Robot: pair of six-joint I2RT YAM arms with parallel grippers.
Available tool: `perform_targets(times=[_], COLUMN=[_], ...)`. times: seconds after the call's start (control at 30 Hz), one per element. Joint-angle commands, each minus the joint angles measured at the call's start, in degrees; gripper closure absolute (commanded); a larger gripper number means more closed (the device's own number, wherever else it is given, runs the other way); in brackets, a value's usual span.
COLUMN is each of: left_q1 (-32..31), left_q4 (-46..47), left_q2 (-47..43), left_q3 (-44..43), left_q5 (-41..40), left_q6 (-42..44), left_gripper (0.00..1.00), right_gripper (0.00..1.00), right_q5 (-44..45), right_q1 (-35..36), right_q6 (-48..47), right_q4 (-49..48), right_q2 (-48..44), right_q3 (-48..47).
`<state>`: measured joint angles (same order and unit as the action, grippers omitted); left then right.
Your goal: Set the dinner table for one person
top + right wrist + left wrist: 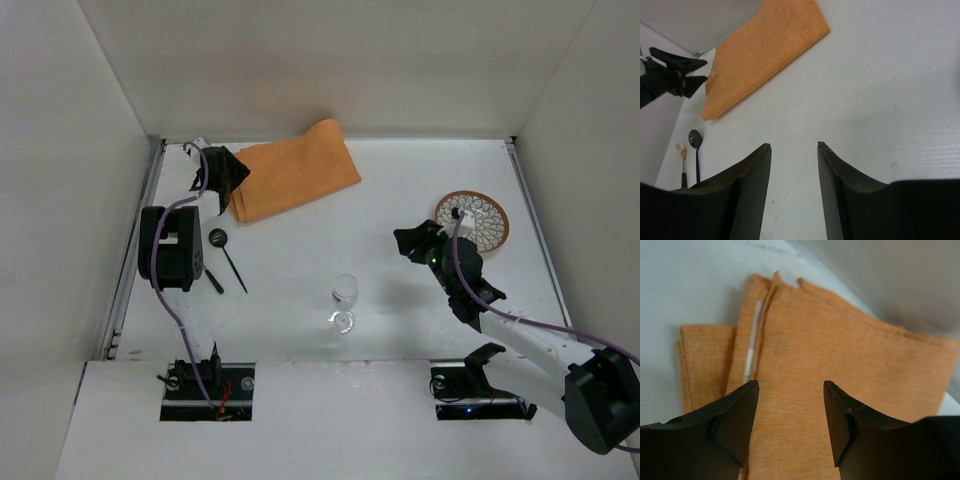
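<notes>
The white dinner table (400, 300) fills the view. A folded orange cloth placemat (295, 170) lies at the back left; in the left wrist view (840, 370) it fills the frame. My left gripper (228, 172) is open right over the placemat's left end, holding nothing. A patterned plate (473, 219) sits at the right. A clear wine glass (344, 301) stands near the front middle. A black spoon (226, 254) and a fork (212, 278) lie at the left. My right gripper (412, 243) is open and empty, left of the plate.
White walls enclose the table at the back and both sides. In the right wrist view I see the placemat (765, 55), the spoon (695, 145), the fork (682, 155) and my left gripper (685, 75) far off.
</notes>
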<state>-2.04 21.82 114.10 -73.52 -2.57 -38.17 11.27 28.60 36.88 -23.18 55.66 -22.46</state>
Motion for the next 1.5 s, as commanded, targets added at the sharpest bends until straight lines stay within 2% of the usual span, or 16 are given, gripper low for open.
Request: perform_targets(times=[0.0, 0.13, 0.17, 0.23, 0.3, 0.4, 0.5, 0.67, 0.73, 0.9, 0.97, 1.17, 1.3, 1.47], left_q1=[0.3, 0.8, 0.7, 0.5, -0.8, -5.4, -10.4, -18.1, -21.2, -22.7, -21.7, -15.8, -12.4, -9.4], left_q4=[-0.6, -0.9, -1.3, -1.3, -0.6, 0.8, 1.6, 2.3, 3.1, 8.1, 8.1, 2.8, 0.2, 1.1], left_q2=[2.3, 3.9, 4.3, 4.3, 3.9, 3.0, 2.8, 2.8, 1.9, -5.8, -9.0, -10.7, -6.8, -1.3], left_q3=[0.3, 0.1, 0.9, 1.8, 3.6, 6.1, 7.2, 8.6, 9.6, 14.3, 14.8, 12.8, 9.5, 4.5], left_q5=[3.0, 3.9, 3.7, 3.4, 3.9, 3.4, 2.7, -0.2, -2.1, -7.7, -7.7, -3.9, -1.8, 7.0], left_q6=[-1.2, -0.3, 0.0, -0.3, -1.0, -1.4, -1.6, -5.8, -7.5, -8.4, -7.7, -5.9, -4.8, -4.6], left_gripper=[0.49, 0.51, 0.6, 0.64, 0.74, 0.81, 0.84, 0.88, 0.85, 0.56, 0.49, 0.42, 0.36, 0.34], right_gripper=[0.52, 0.52, 0.52, 0.52, 0.52, 0.51, 0.47, 0.44, 0.44, 0.44, 0.44, 0.44, 0.44, 0.44], right_q5=[-1.1, -1.2, -1.1, -1.0, -1.0, -0.9, -0.6, -0.6, -0.5, -0.6, -0.6, -0.5, -0.5, -0.5], right_q1=[0.8, 1.9, 2.3, 2.3, 2.4, 2.4, 2.4, 1.9, 1.7, 1.7, 1.7, 1.7, 1.7, 1.9], right_q6=[-0.1, -0.1, -0.2, -0.2, -0.3, -0.4, -0.6, -0.5, -0.7, -0.7, -0.7, -0.8, -0.8, -0.8], right_q4=[-3.5, -3.5, -3.5, -3.5, -3.5, -3.5, -3.5, -3.5, -3.4, -3.2, -3.2, -3.2, -3.4, -3.5], right_q2=[0.1, 1.5, 2.0, 2.2, 2.3, 2.5, 2.7, 2.2, 1.8, 1.6, 1.6, 1.6, 2.1, 3.3], right_q3=[-2.0, -2.6, -2.9, -2.9, -2.9, -2.9, -2.9, -2.5, -2.3, -2.3, -2.3, -2.3, -2.4, -2.8])
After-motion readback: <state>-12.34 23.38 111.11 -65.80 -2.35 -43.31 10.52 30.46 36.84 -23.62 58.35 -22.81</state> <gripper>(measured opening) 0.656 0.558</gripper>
